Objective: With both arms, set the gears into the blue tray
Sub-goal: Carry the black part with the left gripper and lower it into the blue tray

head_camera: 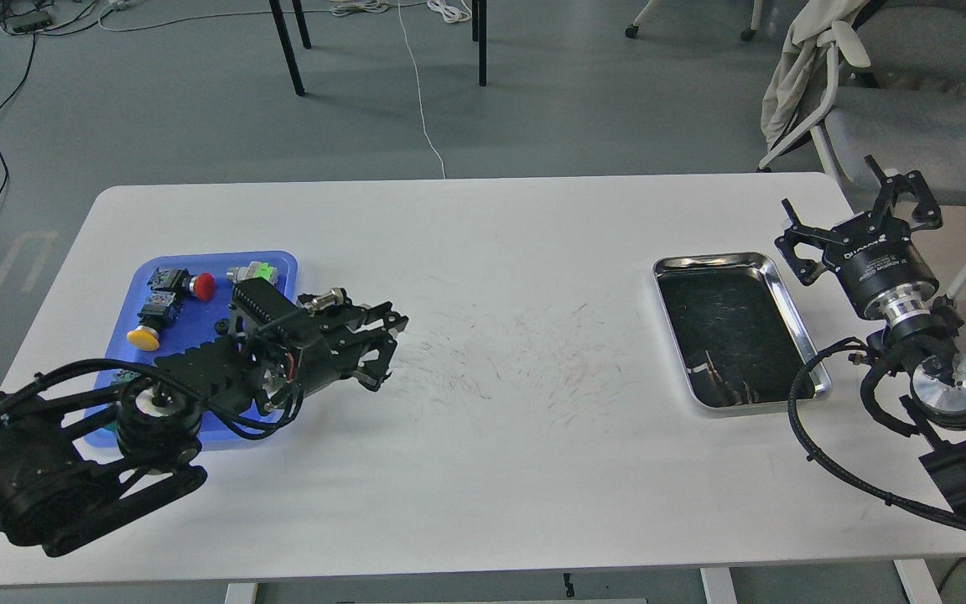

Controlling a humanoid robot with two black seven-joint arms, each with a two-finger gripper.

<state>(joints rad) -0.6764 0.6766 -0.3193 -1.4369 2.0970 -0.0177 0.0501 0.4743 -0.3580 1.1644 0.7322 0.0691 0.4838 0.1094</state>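
The blue tray [277, 264] sits at the left end of the white table [483, 470], a rectangle of blue plastic with rounded corners and a low rim. My left arm [72, 461] lies across its near half, so only the far part and a strip of the near edge show. In the open part I see a black-bodied switch with a red cap [191, 283], another with a yellow cap [148, 329], and a small silver and green piece [253, 272] near the far rim. A gear I cannot pick out anywhere: a small dark bit by the tray's middle, just at my arm's edge, may be one, but it is too small to tell.

My left gripper [382, 348] points right, past the tray's right rim and above bare tabletop. Its black fingers lie close together and overlap in this view, so I cannot tell how far they are apart, and I see nothing between them.

My right gripper [856, 210] is raised at the table's far right corner, with its fingers spread wide and nothing in them. On its round black body stands white lettering, too small and slanted for me to read. A green light glows beside the silver joint disc [948, 387] lower on that arm.

Just left of it lies the steel tray [789, 294] with a dark lining; some thin pale streaks lie in its near end, too blurred to name.
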